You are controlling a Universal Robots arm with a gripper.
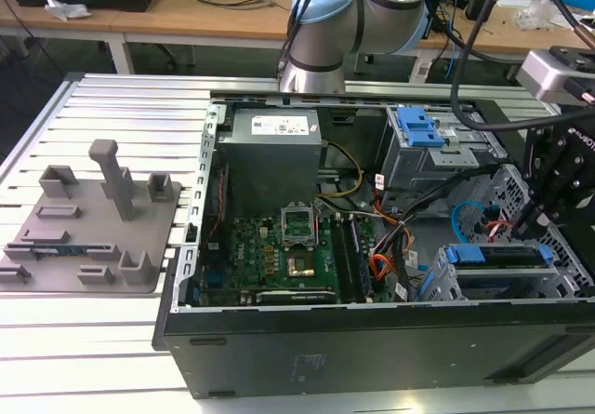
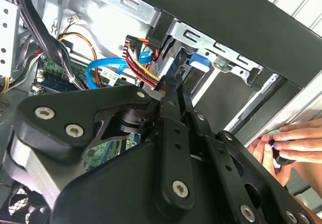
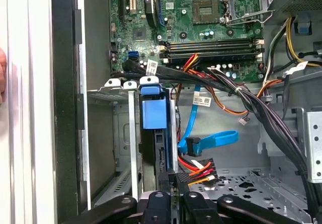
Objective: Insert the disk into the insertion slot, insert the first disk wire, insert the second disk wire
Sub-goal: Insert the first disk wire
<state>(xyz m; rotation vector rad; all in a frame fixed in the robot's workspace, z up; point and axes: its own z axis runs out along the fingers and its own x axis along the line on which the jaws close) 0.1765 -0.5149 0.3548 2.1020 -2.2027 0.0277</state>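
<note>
In the exterior view a grey jig plate lies at the exterior view's left, beside the open computer case. Near the case's right end, the disk sits in the slot. In the first wrist view the gripper pinches the plug of the red and yellow wires at the disk's edge. A loose blue cable and a black cable bundle crowd close beside it.

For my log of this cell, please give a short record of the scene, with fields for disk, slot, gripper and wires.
disk: in blue carrier, inside the slot
slot: grey perforated cage, exterior view's right
gripper: close beside the disk, at the coloured wires
blue cable: looped beside the disk
hand: a person's, at the case's outer edge
</note>
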